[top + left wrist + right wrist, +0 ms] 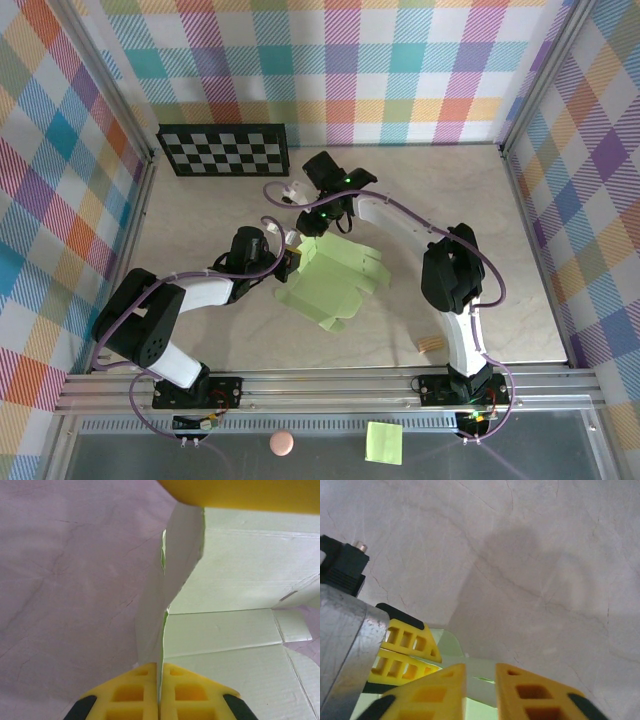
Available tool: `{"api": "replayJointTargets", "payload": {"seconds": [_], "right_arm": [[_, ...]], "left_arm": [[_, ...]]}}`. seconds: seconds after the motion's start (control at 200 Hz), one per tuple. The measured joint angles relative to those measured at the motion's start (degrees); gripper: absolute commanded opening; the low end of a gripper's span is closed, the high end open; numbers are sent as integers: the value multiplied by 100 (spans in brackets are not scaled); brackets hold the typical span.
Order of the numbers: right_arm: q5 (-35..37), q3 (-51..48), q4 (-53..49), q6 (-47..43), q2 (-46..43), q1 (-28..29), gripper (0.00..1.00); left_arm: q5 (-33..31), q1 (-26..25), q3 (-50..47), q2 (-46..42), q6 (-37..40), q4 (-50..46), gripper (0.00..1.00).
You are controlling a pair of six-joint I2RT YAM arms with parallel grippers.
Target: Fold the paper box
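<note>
the left gripper (160,669) pinches an upturned flap of the paper box (335,285) between pressed-together jaws, while the right gripper (481,669) hovers above its far edge, jaws slightly parted.

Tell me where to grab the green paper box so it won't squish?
Pinch a thin flap on its edge, not the flat middle. The paper box lies mostly flat on the table, so come from the left side, where a flap stands up. The left pincer pinches it there, one finger on each face.
</note>
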Motion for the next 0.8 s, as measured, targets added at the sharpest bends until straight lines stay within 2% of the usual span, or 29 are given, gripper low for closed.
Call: {"api": "replayJointTargets", "payload": {"seconds": [0.59, 0.725, 0.8], "right_arm": [[450, -114, -81, -2, -188, -79, 17], [483, -151, -92, -4, -234, -79, 20], [249, -201, -90, -15, -258, -96, 22]], "left_arm": [[-4, -4, 33, 20, 0, -11, 6], [-4, -4, 33, 20, 0, -13, 6], [-2, -4, 33, 20, 0, -15, 6]]}}
